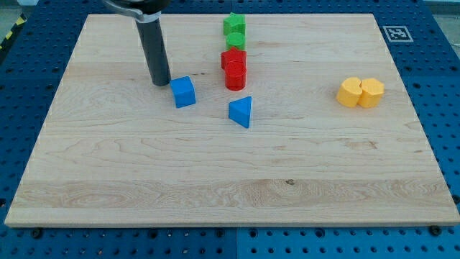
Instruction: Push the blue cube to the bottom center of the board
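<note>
The blue cube [183, 92] sits on the upper left part of the board [108, 180], a little left of the board's middle line and well apart from the bottom edge. My tip [161, 83] stands just beside it, at the cube's upper left; I cannot tell if they touch, but the gap is very small if there is one. There are no jaws on this arm (only a straight dark rod), so nothing is held and nothing can open or close.

This relation decides the coming move. The cube lies to the lower right of my tip, and the goal, the bottom center, also lies to the lower right of the cube. But tip, cube and goal are not in 1 line, and I judge that a push down and slightly right would carry the cube toward the goal. The cube looks a little turned, so it may rotate or slip off the tip during a long push.

The blue wedge [241, 112] is near the cube, to its lower right, close to this path. The 2 red blocks [234, 68] and the 2 green blocks [234, 30] stand in a column above it. The 2 yellow blocks [361, 93] are far at the view's right.
</note>
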